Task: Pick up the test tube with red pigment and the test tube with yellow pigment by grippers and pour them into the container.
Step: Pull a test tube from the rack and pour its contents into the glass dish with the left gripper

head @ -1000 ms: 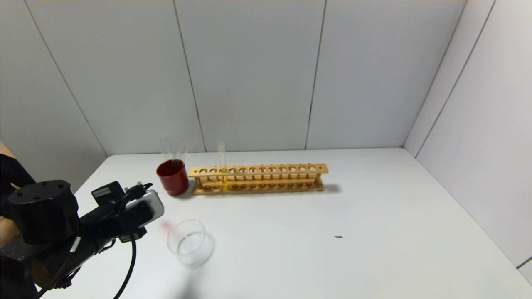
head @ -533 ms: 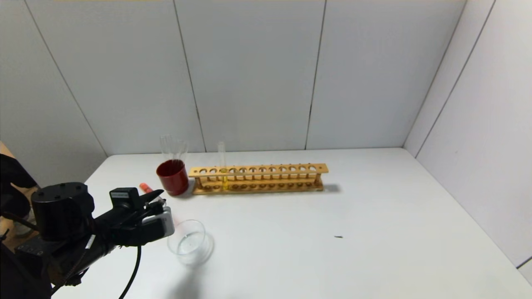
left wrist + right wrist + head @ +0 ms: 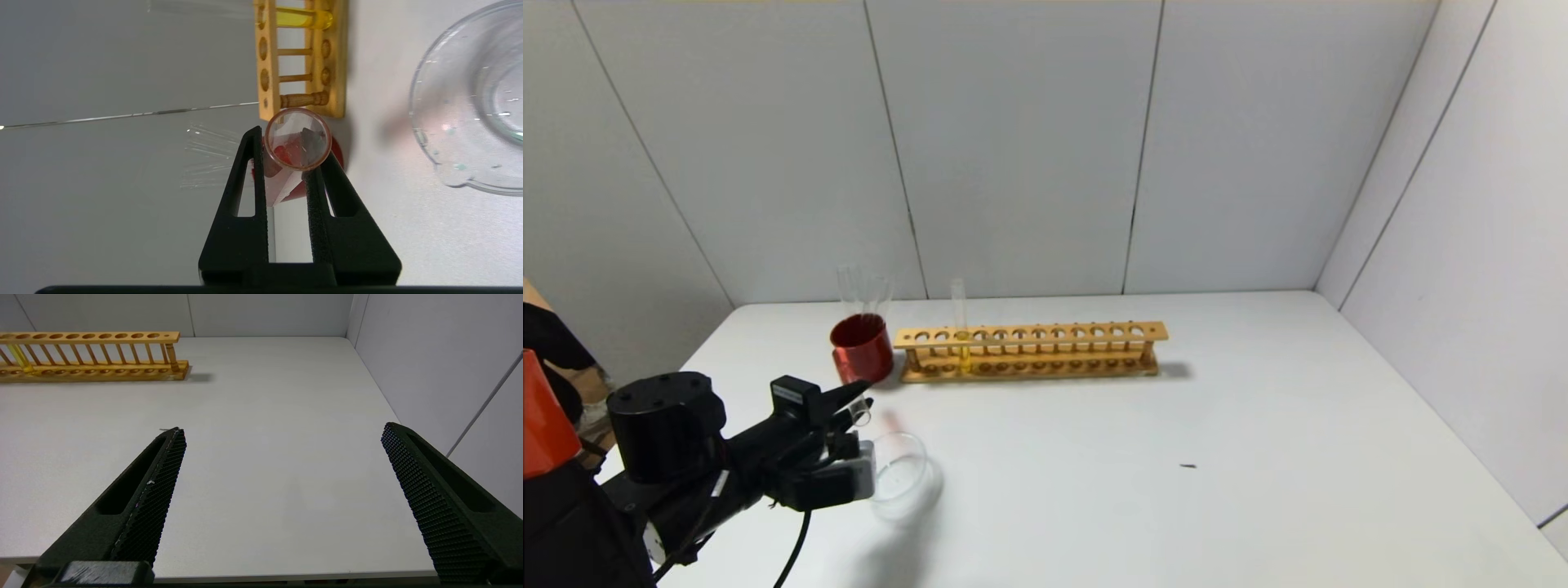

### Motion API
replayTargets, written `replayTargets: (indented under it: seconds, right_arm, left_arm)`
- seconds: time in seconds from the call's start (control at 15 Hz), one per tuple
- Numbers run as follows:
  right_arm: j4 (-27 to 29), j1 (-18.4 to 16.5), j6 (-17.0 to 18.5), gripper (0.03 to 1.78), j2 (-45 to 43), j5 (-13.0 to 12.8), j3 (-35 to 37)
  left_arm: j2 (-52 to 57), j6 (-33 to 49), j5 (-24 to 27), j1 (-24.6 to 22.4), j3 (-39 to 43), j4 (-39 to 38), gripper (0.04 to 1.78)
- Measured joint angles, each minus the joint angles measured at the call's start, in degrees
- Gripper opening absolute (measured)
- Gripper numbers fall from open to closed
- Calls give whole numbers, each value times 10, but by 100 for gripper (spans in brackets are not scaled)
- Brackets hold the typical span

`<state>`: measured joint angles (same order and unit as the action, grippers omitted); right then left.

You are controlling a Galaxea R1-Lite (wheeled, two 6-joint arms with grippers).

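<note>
Beside container (image 3: 900,474), left hand (image 3: 288,163) clamping red-pigment tube (image 3: 297,139) — no legible writing

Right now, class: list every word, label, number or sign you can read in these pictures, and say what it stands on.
None can be read.
The left gripper, shut on the test tube with red pigment, carries a small white label on its wrist: too small to read.
The wooden rack, red cup and container bear no writing.

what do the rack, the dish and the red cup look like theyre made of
Test tube rack: looks like varnished light wood, with visible grain and turned dowels. Dish: clear glass, or possibly clear plastic, with a see-through wall, bright glints and a pour lip. Red cup: opaque dark red with a smooth, slightly glossy surface, probably plastic; ceramic cannot be ruled out.
</note>
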<state>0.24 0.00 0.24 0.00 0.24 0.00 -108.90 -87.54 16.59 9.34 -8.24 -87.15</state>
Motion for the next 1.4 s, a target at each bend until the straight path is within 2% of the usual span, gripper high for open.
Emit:
replayTargets:
  seconds: [0.67, 1.4]
  right_arm:
    - [0, 0, 0, 175, 0, 0, 0]
    - [0, 0, 0, 175, 0, 0, 0]
  left_arm:
    - [-7, -93, 23, -27, -7, 0, 32]
    - [-61, -190, 24, -40, -73, 0, 32]
